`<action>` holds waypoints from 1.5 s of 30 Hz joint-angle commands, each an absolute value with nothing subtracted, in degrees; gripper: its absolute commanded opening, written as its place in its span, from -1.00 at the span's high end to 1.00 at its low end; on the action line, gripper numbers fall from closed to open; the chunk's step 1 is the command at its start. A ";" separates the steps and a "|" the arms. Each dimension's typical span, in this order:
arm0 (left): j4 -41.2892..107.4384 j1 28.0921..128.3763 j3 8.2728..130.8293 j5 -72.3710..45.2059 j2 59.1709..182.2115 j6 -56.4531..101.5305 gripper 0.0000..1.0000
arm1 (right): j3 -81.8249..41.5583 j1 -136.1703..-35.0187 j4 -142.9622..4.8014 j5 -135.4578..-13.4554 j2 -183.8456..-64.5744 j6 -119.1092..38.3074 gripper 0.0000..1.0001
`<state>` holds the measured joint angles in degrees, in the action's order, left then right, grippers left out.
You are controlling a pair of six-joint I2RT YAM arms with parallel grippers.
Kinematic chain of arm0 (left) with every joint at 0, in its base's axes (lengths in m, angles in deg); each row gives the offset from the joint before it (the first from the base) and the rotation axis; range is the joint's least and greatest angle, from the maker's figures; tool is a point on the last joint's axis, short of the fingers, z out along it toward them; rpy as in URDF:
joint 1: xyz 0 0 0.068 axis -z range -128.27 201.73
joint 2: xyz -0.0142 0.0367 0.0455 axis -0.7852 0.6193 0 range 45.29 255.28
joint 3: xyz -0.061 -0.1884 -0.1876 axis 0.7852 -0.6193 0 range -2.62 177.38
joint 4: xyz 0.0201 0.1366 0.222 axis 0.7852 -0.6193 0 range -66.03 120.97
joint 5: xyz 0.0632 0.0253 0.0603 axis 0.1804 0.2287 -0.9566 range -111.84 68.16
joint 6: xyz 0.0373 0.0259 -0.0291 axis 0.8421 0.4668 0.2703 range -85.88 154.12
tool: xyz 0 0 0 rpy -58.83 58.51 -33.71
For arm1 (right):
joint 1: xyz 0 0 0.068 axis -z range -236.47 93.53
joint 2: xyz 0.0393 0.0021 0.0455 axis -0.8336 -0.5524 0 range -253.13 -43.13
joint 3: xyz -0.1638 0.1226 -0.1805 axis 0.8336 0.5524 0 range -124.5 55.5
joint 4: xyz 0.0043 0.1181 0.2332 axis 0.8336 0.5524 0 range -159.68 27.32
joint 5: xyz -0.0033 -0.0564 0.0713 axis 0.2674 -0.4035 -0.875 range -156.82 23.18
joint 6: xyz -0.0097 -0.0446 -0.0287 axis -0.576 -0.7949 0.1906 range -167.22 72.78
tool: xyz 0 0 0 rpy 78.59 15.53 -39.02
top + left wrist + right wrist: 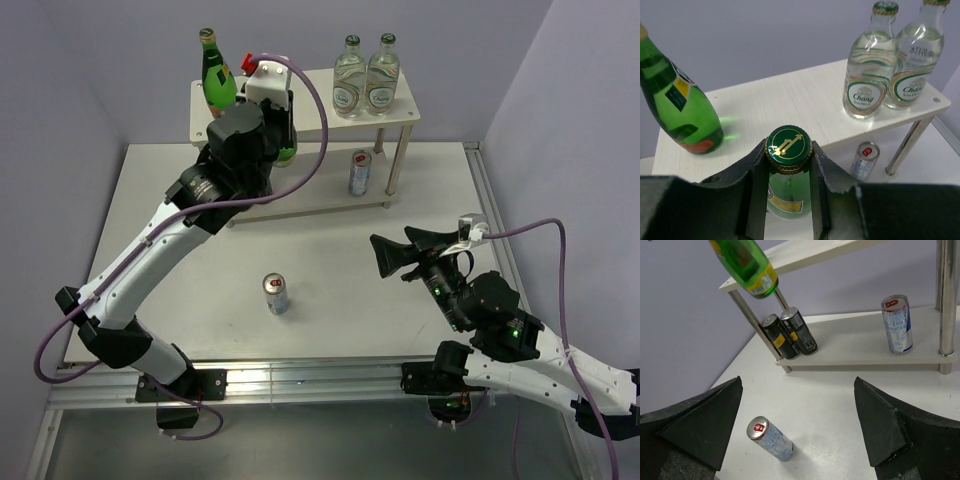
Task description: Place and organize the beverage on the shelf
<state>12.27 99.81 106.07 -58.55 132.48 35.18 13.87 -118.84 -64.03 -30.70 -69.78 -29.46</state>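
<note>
The shelf [300, 95] stands at the back of the table. On its top board [790, 100] are a green bottle [680, 110] at the left and two clear bottles [867, 75] with green caps at the right. My left gripper [788, 152] is shut on the neck of a second green bottle [747, 265], which hangs tilted just off the board's front edge. One silver can [897, 324] stands on the lower board. Another silver can [276, 294] stands on the table, in front of my right gripper [798, 390], which is open and holds nothing.
Two dark cans [790, 335] stand side by side at the left end of the shelf's lower board [855, 347], behind a metal leg [752, 325]. Purple walls close in the table's back and sides. A metal rail [300, 375] runs along the near edge.
</note>
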 commanded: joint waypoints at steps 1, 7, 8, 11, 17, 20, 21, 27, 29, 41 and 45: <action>20.42 98.94 114.00 -57.44 131.85 38.77 0.99 | 14.37 -118.52 -65.02 -29.11 -69.50 -30.08 -0.99; 18.50 95.86 122.97 -56.39 136.95 39.48 0.99 | 14.98 -118.61 -65.10 -28.85 -69.50 -29.99 -0.99; 18.23 95.42 124.11 -56.12 138.17 39.48 0.99 | 15.07 -118.52 -65.19 -28.85 -69.41 -30.16 -0.99; 17.27 94.37 128.59 -56.03 140.72 40.01 0.99 | 15.42 -118.52 -65.28 -28.76 -69.67 -30.17 -0.99; 17.16 91.20 133.35 -55.07 144.16 39.22 0.99 | 16.21 -118.52 -65.72 -29.11 -69.76 -30.08 -0.99; 18.05 90.14 133.78 -55.15 145.12 39.74 0.99 | 16.83 -118.61 -65.46 -29.20 -69.76 -29.81 -0.99; 18.14 89.88 134.05 -55.15 145.56 40.00 0.99 | 16.92 -118.52 -65.20 -29.11 -69.76 -29.47 -0.99; 18.49 88.30 134.32 -55.68 147.59 39.66 0.99 | 17.27 -118.52 -64.49 -28.85 -69.50 -29.11 -0.99; 18.67 87.68 133.62 -55.68 147.68 39.22 0.99 | 17.36 -118.61 -64.40 -28.67 -69.67 -29.20 -0.99; 19.72 85.92 130.54 -56.12 146.97 38.34 0.01 | 17.44 -118.61 -64.84 -29.02 -71.17 -29.02 -0.99; 19.72 85.75 130.36 -56.47 147.41 38.51 -0.18 | 17.36 -118.61 -64.84 -28.93 -71.25 -29.02 -0.99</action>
